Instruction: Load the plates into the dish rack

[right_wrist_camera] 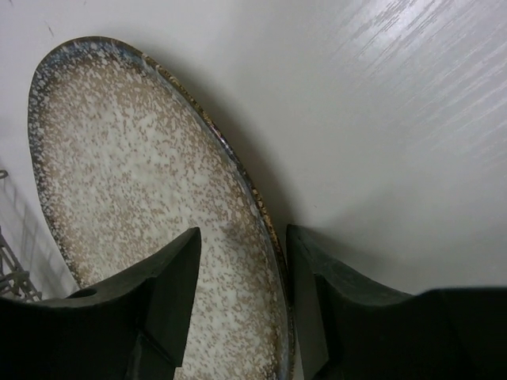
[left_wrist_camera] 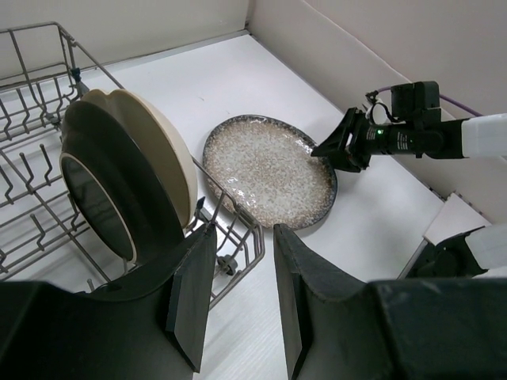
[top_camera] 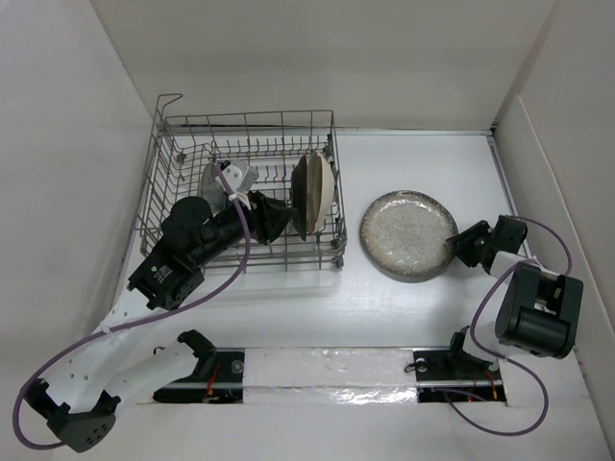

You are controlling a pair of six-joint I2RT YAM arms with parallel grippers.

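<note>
Straddling the rim of the large speckled grey-beige round plate (right_wrist_camera: 142, 158), the right arm's black fingers (right_wrist_camera: 162, 305) stand parted. One is over the plate's face and the other outside its edge above the white desk (right_wrist_camera: 396, 119), and they are not closed on it. The plate lies flat on the desk, just right of the rectangular silver wire dish rack (top_camera: 245, 123). The left arm's fingers (left_wrist_camera: 190, 301) are also apart with nothing between them, hovering over the rack's right half. Just beyond them, a dark round plate (left_wrist_camera: 103, 190) and a cream wavy-edged plate (left_wrist_camera: 162, 146) stand on edge among the tines, close side by side. Further left in the rack, a grey dish (top_camera: 213, 182) is partly hidden by the left arm (top_camera: 192, 240).
</note>
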